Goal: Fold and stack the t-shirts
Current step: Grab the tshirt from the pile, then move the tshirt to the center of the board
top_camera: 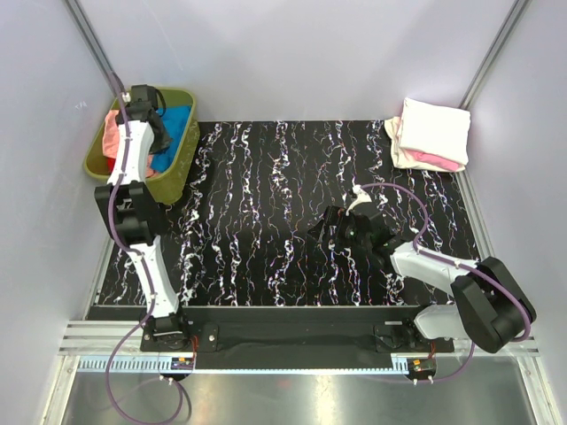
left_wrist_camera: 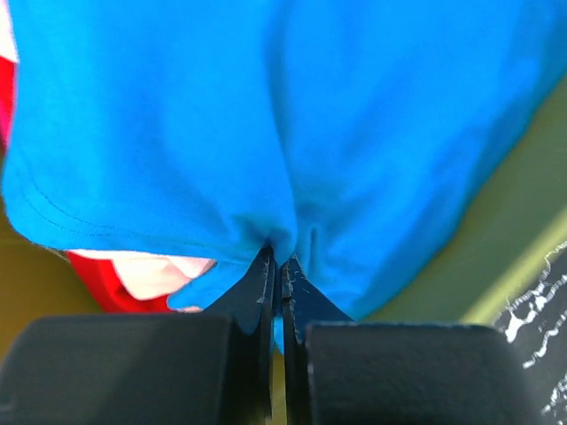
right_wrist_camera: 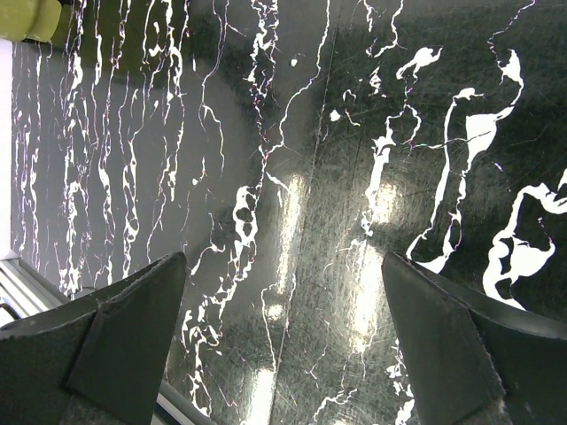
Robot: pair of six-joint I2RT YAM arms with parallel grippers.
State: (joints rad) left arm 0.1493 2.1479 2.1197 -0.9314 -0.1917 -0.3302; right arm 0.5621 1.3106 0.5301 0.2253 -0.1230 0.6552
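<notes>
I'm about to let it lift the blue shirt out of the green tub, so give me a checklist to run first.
1. Left end effector shut on blue t-shirt: ok.
2. Only blue cloth pinched, not the red shirt beside it: cannot tell.
3. Right end effector open and empty: ok.
4. Black mat free of cloth for spreading: ok.
5. Folded stack tucked at the far right corner, off the path: ok.

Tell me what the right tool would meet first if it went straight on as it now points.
Probably the black marbled tabletop: the open right tool points at its bare surface, nothing between; depth is unclear.
</notes>
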